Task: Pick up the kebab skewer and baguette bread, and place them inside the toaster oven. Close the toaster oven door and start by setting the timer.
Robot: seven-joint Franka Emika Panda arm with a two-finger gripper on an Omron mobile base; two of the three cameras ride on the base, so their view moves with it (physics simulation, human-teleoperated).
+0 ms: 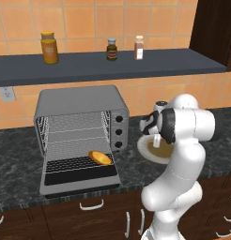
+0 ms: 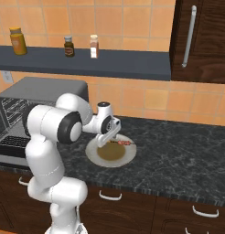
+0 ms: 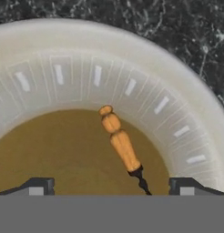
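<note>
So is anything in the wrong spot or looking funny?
The baguette bread lies on the toaster oven door, which hangs open, not on a rack inside the toaster oven. The kebab skewer lies on the plate. Nothing looks spilled or broken.

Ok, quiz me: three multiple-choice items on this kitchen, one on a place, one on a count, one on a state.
1. Where is the baguette bread?
A on the plate
B on the open toaster oven door
C on the shelf

2. How many containers stand on the shelf?
A two
B three
C five

3. How is the gripper?
A open above the kebab skewer
B shut on the skewer
C shut on the bread

B: the loaf lies at the oven's mouth.
B: three stand there.
A: fingertips apart, skewer between, on the plate.
</note>
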